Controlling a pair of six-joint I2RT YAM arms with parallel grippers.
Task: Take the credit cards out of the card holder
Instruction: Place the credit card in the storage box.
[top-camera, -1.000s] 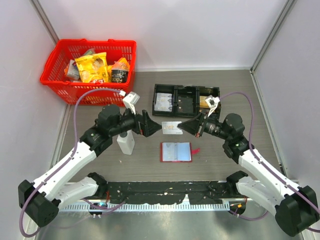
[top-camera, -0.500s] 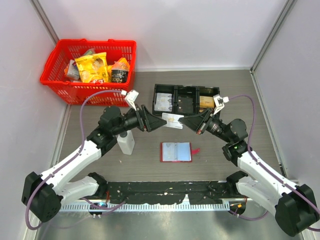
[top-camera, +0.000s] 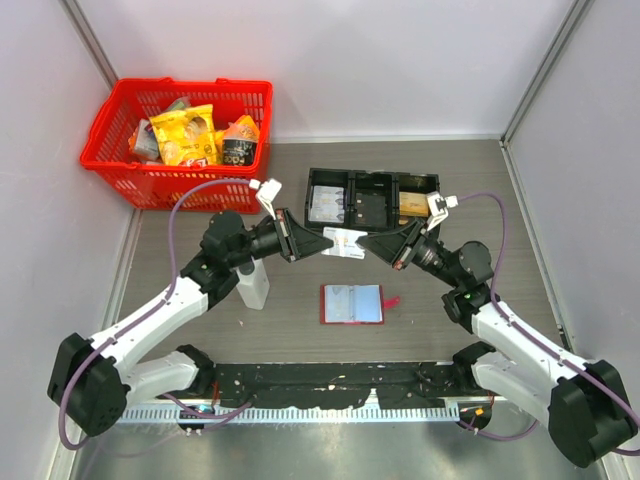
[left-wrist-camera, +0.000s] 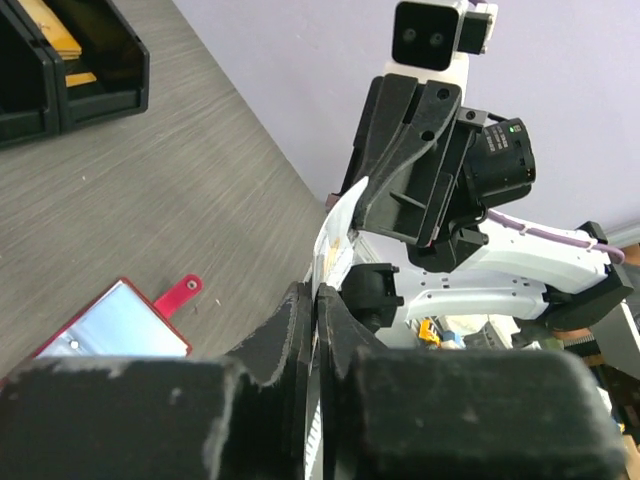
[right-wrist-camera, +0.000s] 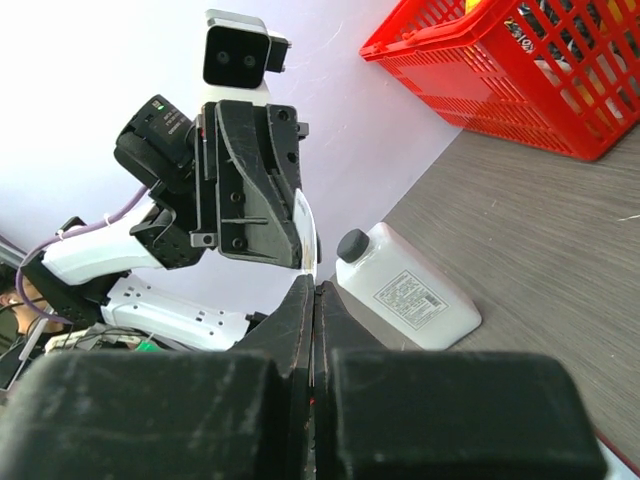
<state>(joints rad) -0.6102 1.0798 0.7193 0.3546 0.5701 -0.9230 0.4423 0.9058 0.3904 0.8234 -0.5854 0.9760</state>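
The credit card (top-camera: 343, 243) is hovering at the centre of the top view, its long axis running left to right, one short end pointing at each arm. The left gripper (top-camera: 322, 243) is pinching the left end, jaws nearly closed; the right gripper (top-camera: 367, 245) is clamping the right end. The red card holder (top-camera: 352, 304) is lying open just below, and the black tray (top-camera: 372, 205) is sitting just above.

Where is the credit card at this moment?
Top view: the credit card hangs mid-table, pinched between the left claw and the right claw, just before the black tray.
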